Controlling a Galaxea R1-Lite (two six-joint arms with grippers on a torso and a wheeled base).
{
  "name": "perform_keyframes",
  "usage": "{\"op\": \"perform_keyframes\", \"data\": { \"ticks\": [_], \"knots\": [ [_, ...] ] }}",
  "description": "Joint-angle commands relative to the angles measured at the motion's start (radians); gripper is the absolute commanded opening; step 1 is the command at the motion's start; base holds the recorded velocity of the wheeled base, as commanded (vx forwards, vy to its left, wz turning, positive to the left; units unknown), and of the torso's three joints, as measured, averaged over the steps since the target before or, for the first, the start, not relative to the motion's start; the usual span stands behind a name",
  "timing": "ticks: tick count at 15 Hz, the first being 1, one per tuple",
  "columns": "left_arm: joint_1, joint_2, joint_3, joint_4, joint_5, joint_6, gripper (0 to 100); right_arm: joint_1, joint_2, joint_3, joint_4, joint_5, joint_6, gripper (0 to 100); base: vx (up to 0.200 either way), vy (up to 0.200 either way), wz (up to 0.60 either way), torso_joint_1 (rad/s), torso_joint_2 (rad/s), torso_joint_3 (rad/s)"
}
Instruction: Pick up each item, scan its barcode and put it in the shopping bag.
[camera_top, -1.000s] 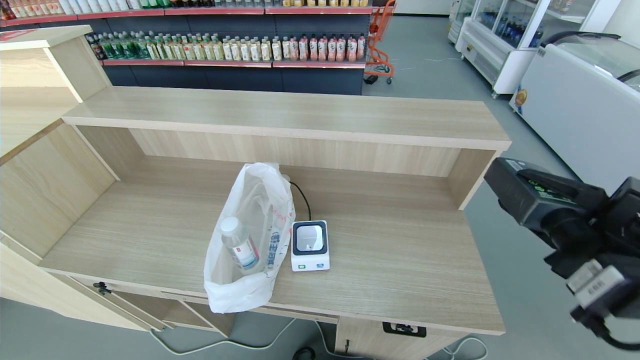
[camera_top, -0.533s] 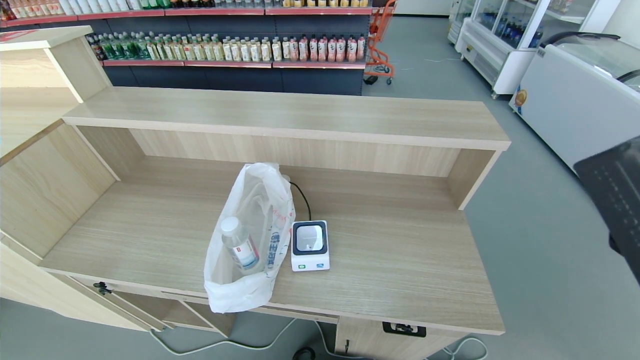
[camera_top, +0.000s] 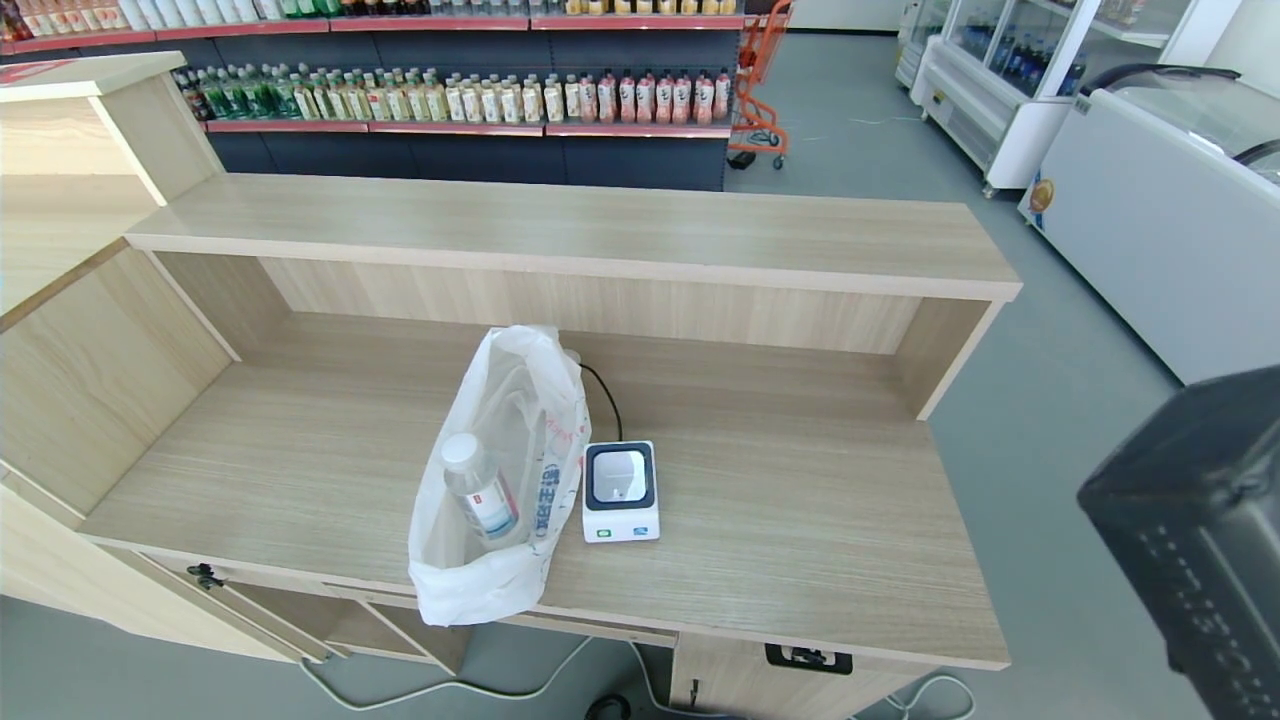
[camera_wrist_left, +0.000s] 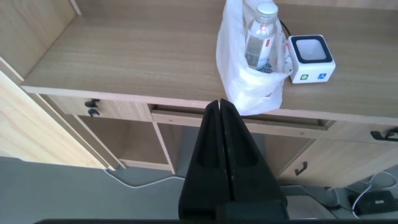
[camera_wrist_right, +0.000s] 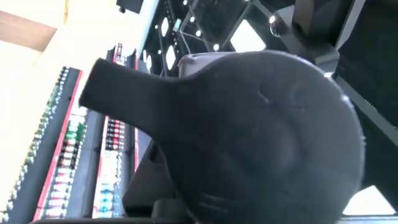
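The shopping bag (camera_wrist_left: 239, 87), a bottle (camera_wrist_left: 258, 34) upright inside it, lies straight ahead of the left gripper (camera_wrist_left: 221, 106), which is pressed together on nothing.

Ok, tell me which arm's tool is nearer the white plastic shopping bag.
Left. The left tool hangs just before the wooden counter's front edge, facing the white plastic shopping bag; the right arm is off its right end.

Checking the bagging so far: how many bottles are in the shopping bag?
1: a water bottle inside the shopping bag, which sits beside the scanner. The bag's folds may hide others.
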Motion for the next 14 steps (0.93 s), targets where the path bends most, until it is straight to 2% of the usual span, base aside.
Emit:
{"op": "perform_keyframes", "data": {
  "ticks": [1,14],
  "knots": [
    [0.000,0.000,0.000,0.000,0.000,0.000,0,0.019,0.031,-0.002,-0.002,0.000,0.000,0,0.000,0.000,0.00,0.000,0.00,0.000],
    [0.000,0.000,0.000,0.000,-0.001,0.000,0,0.038,0.028,-0.005,-0.003,0.002,-0.006,0,0.000,0.000,0.00,0.000,0.00,0.000]
  ]
}}
